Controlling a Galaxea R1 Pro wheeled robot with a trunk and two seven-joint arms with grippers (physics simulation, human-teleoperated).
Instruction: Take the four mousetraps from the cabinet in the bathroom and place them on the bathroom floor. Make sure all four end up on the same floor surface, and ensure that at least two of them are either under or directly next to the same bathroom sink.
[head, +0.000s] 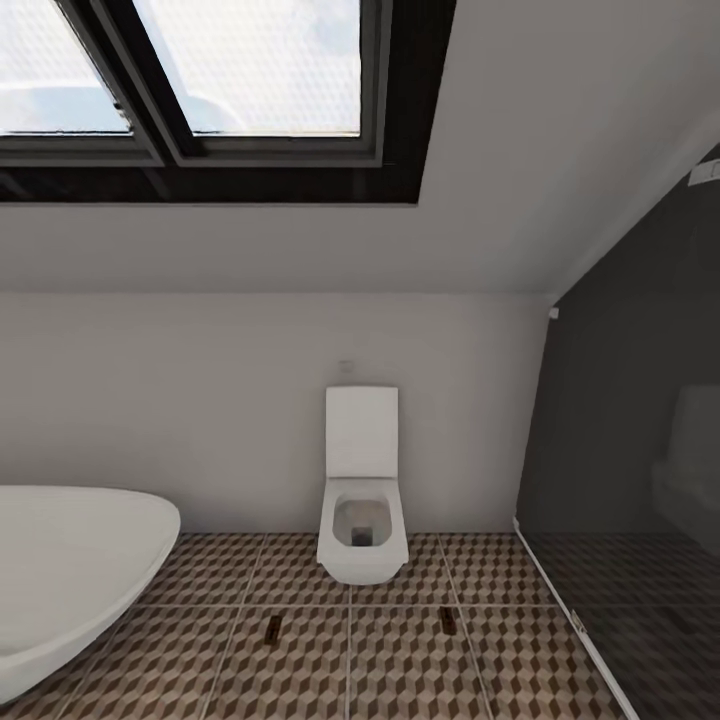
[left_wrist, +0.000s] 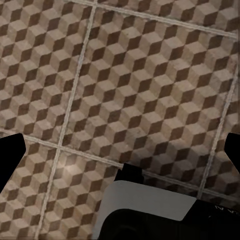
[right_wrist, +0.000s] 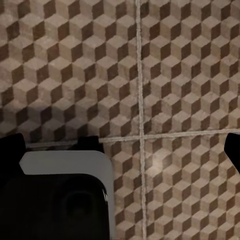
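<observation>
Brown-and-beige cube-patterned bathroom floor tiles (head: 400, 660) stretch past a white wall-hung toilet (head: 362, 500) and a white oval tub (head: 70, 570). Two small dark brown mousetraps (head: 274, 628) (head: 449, 620) lie well apart on the tiles, long axes running toward the toilet wall. Neither sits by a sink, so I judge the robot should next find the sink or cabinet. Both wrist views look down on bare tiles; both arms' jaws are apart.

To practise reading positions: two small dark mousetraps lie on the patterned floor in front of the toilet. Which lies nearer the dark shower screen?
The right-hand mousetrap, lying toward the shower screen; the other mousetrap lies toward the white tub.
</observation>
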